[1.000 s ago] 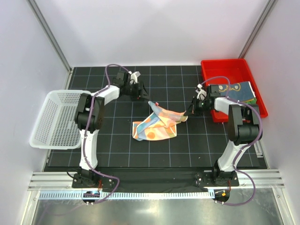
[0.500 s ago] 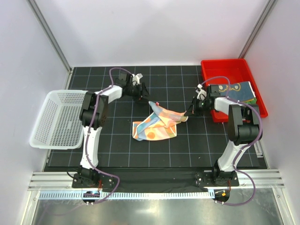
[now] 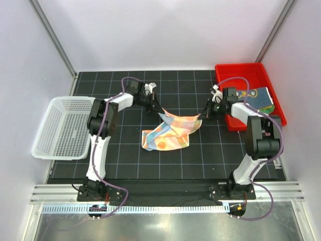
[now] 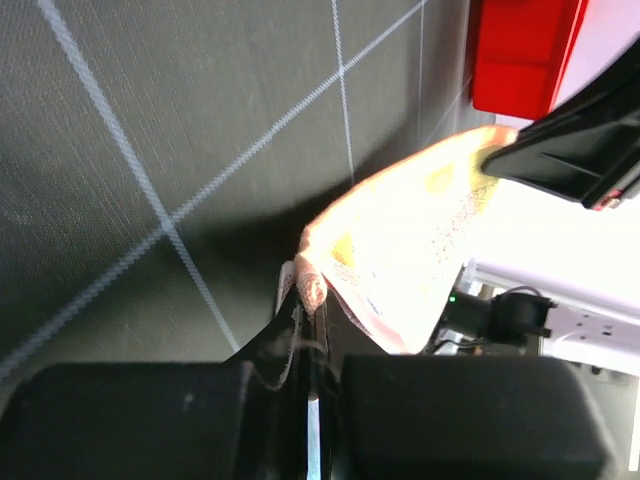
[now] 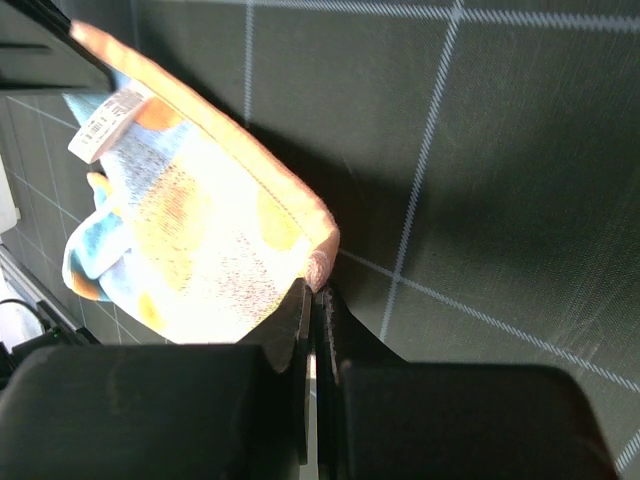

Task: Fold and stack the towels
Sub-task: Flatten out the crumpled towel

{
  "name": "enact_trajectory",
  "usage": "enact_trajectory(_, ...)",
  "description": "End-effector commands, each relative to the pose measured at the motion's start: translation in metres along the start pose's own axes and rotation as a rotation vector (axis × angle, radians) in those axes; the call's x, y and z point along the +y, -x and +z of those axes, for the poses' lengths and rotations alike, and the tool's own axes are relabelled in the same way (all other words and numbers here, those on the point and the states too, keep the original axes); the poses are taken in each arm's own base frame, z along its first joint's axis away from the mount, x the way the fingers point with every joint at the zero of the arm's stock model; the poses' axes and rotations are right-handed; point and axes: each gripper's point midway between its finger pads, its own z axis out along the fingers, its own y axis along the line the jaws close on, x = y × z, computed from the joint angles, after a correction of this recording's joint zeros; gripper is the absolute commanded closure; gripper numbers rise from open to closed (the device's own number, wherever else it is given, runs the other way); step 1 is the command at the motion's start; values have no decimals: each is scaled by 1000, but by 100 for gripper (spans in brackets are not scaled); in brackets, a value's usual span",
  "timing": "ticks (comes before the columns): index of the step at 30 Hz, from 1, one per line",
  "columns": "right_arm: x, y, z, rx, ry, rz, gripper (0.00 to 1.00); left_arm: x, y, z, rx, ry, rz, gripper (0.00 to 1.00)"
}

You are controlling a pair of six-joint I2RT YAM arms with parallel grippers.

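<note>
Patched towel, pale with orange, pink and blue blotches, lies at the middle of the black gridded tabletop. Its near part is bunched flat, and its 12 o'clock edge is raised and drawn between the two arms. The left pincer is pressed together on that edge's 10 o'clock corner. The right pincer pinches the corner toward 2 o'clock. A white label shows on the raised edge. A second towel, yellow with dark blue, lies in the red bin at 2 o'clock. A white basket sits at 9 o'clock.
</note>
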Motion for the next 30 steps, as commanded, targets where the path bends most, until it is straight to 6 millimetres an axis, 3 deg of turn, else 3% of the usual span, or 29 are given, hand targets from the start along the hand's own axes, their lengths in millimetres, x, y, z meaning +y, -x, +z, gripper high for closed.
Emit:
enact_trajectory(1, 39, 44, -24, -158, 31, -154, 99, -52, 12, -26, -45, -50, 86, 100)
enact_trajectory(2, 53, 52, -34, -200, 39, -202, 99, -68, 18, -36, -75, -51, 125, 100)
enact_trajectory(4, 79, 65, -46, -269, 34, -301, 99, -83, 30, -50, -137, -24, 187, 100)
enact_trajectory(5, 99, 72, -62, -329, 31, -402, 99, -103, 36, -65, -176, -20, 232, 100)
enact_trajectory(7, 118, 91, -80, -450, -31, -478, 99, -119, 48, -86, -257, 33, 321, 100)
enact_trajectory(8, 134, 100, -101, -520, -17, -501, 99, -146, 51, -105, -308, 34, 384, 100)
enact_trajectory(10, 160, 120, -131, -646, 4, -528, 99, -166, 57, -125, -375, 59, 452, 100)
enact_trajectory(11, 180, 133, -157, -737, 19, -550, 99, -193, 57, -146, -433, 58, 515, 100)
enact_trajectory(14, 215, 147, -199, -859, 55, -606, 99, -231, 54, -178, -523, 52, 598, 100)
enact_trajectory(15, 236, 151, -227, -924, 85, -644, 99, -257, 47, -199, -579, 40, 646, 100)
enact_trajectory(16, 247, 151, -240, -948, 110, -665, 99, -265, 45, -209, -611, 44, 662, 100)
enact_trajectory(18, 271, 143, -278, -1011, 147, -708, 99, -290, 27, -234, -664, 23, 704, 100)
enact_trajectory(20, 284, 127, -300, -1022, 179, -736, 99, -305, 10, -247, -690, 4, 726, 100)
enact_trajectory(21, 285, 116, -302, -1004, 193, -741, 99, -309, 1, -252, -700, -14, 722, 100)
enact_trajectory(22, 297, 94, -326, -1038, 236, -778, 99, -324, -21, -262, -718, -61, 765, 100)
enact_trajectory(24, 298, 64, -327, -1007, 304, -802, 99, -336, -46, -266, -717, -133, 764, 100)
enact_trajectory(25, 305, 43, -344, -1034, 343, -829, 99, -346, -66, -272, -735, -181, 797, 100)
enact_trajectory(27, 303, 18, -344, -1021, 397, -841, 99, -364, -97, -271, -715, -253, 833, 100)
enact_trajectory(28, 308, 0, -358, -1042, 439, -850, 99, -368, -115, -273, -713, -278, 851, 100)
enact_trajectory(30, 311, -14, -360, -1039, 489, -849, 99, -385, -140, -269, -698, -344, 878, 100)
